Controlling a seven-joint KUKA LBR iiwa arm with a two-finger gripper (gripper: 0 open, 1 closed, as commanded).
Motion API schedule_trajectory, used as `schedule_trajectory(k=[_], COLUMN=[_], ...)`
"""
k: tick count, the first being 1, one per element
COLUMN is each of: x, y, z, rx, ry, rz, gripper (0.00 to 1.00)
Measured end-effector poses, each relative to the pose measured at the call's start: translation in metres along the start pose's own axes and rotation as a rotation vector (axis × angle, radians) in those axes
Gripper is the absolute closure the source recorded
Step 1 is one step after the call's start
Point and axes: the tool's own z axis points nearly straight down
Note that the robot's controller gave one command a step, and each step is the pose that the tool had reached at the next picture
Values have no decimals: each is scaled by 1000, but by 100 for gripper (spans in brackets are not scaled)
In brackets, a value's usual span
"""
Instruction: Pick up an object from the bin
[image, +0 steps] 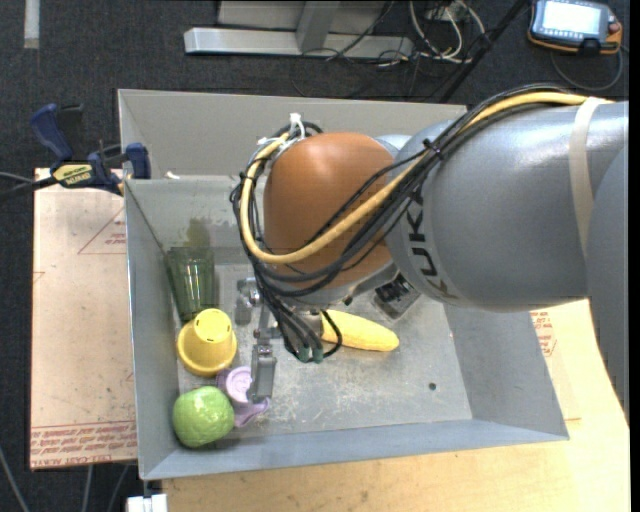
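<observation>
At lower left of bin (440, 400) | arm angled down from right | claw (259, 398) beside small lilac piece (238, 381) | claw state: cannot tell

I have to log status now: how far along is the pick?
Done: the gripper is down low in the bin, right beside a small lilac piece near the green ball and yellow cup. In hand: nothing shows as gripped yet. Left: the grasp and the lift out; the banana and green tumbler lie in the bin.
</observation>
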Motion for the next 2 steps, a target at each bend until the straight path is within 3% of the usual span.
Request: schedule_trajectory(k=[1, 2], x=[-2, 7], y=[-1, 20], z=[-5, 68], rx=[-2, -3], ry=[-7, -9], rz=[5, -69], gripper=[0, 0])
